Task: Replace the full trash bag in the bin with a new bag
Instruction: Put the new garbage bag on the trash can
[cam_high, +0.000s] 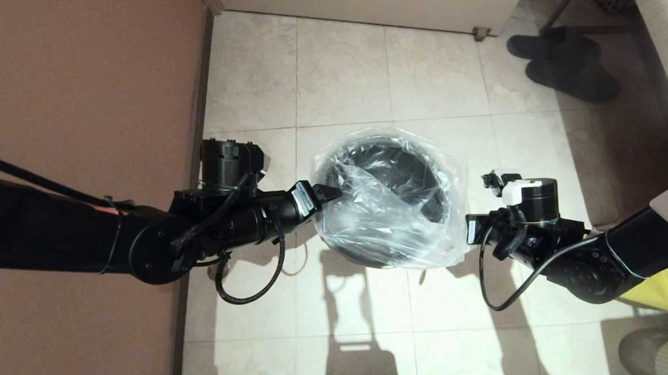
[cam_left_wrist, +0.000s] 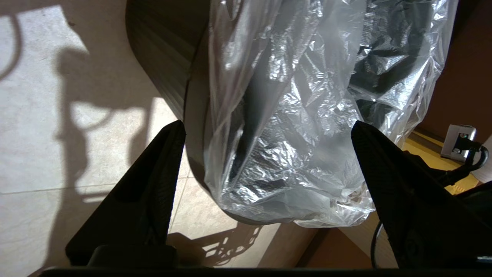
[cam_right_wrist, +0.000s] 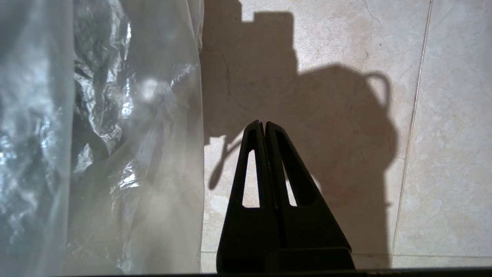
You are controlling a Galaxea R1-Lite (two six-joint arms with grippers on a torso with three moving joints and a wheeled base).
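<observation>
The left hand (cam_left_wrist: 269,134) gapes wide at the bin's (cam_high: 419,206) rim, gripping nothing; the new bag (cam_high: 391,207) drapes over it; the right hand (cam_right_wrist: 264,125) is closed, empty.

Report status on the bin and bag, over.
Left hand open at the round dark grey bin, holding nothing. Right hand shut, empty, beside it. Thin transparent plastic bag draped over the bin. Nothing in the way.

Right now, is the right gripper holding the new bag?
No: the right gripper is shut on nothing, beside the new bag.
</observation>
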